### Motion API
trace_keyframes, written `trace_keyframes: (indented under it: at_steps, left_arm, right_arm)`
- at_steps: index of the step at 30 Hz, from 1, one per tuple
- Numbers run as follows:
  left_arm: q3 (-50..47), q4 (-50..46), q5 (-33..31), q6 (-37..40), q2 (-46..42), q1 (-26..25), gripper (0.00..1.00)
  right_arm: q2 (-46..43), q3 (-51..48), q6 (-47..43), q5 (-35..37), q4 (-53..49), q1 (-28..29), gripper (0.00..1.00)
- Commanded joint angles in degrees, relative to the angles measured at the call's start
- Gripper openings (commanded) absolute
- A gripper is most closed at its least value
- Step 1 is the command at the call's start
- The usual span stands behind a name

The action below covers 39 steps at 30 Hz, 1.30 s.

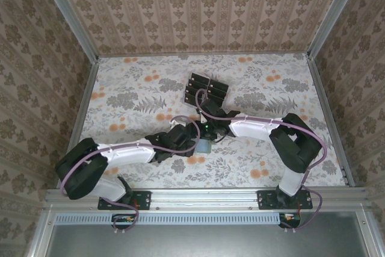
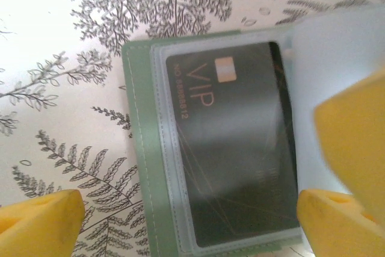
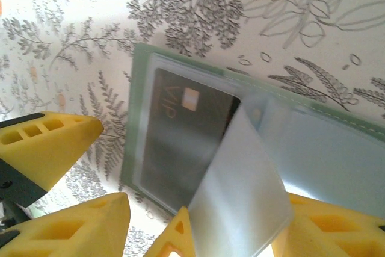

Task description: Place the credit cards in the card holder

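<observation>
Top external camera looks down on my two arms, which meet near the middle of the flowery table [image 1: 132, 88]. The card holder [image 1: 205, 146] lies flat between them and is pale grey-green. Farther back, apart from it, sits a clear rack [image 1: 191, 86] with dark credit cards [image 1: 212, 86] standing in its slots.

From my left wrist I see the card holder lying open on the table. A black VIP card [image 2: 234, 142] is tucked inside a see-through pocket [image 2: 171, 167]. It has gold letters and a little gold square near its top. My left claw [image 2: 186, 215] is spread wide and is not holding anything. One yellow finger [image 2: 42, 221] hangs over the table, just off the left edge of the holder. The other one is by the right side of the card.

From my right wrist I see the same card in its pocket, with the green edge of the holder around it. A clear flap [image 3: 240, 191] is tipped up from the holder. It leans between yellow fingers [image 3: 337, 227] at the bottom of the picture. My right claw [image 3: 228, 230] has its fingers apart and is not squeezed shut. The flap seems to rest against one finger, but I cannot tell if it really touches.
</observation>
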Motion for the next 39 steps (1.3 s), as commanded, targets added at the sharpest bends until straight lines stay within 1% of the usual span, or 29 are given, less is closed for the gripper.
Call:
trace_keyframes:
  at_steps: [1,6,11,14,18,22,27,30,32,39]
  left_arm:
    - [-1.0,-2.3,-0.8,-1.1,-5.0,0.3,1.00]
    - [-3.1,-3.8,-2.1,-3.1,-13.5,1.4,1.00]
    - [-5.9,-5.3,-2.8,-5.1,-21.7,3.3,1.00]
    - [-7.6,-6.1,-2.9,-5.5,-25.3,4.5,1.00]
    - [-9.4,-6.1,-1.1,-5.6,-27.9,6.5,1.00]
    - [-10.3,-5.7,0.9,-5.5,-27.8,8.4,1.00]
    - [-9.4,-5.2,3.9,-5.2,-25.0,11.6,1.00]
    - [-7.8,-5.2,5.7,-4.8,-22.3,14.1,1.00]
    - [-6.4,-5.4,7.5,-4.3,-20.1,16.2,1.00]
    - [-1.0,-6.6,12.5,-2.7,-14.7,22.8,1.00]
  right_arm:
    - [1.3,3.6,-0.1,-1.5,-2.0,1.0,0.61]
    - [3.1,7.2,-0.3,-1.4,-3.7,2.2,0.61]
    - [7.9,11.1,0.1,-1.1,-4.7,3.2,0.61]
    - [10.9,13.1,0.2,-0.8,-5.1,3.7,0.61]
    - [13.3,15.2,0.5,-0.9,-5.7,4.0,0.61]
    - [13.0,17.2,-0.8,-0.7,-7.6,4.0,0.61]
    - [8.2,20.1,-5.3,0.2,-11.2,2.9,0.61]
    - [5.7,22.9,-9.2,2.2,-16.8,0.6,0.61]
    - [4.8,25.6,-12.7,4.9,-21.3,-1.4,0.61]
    - [6.1,33.6,-21.6,12.2,-30.7,-7.6,0.61]
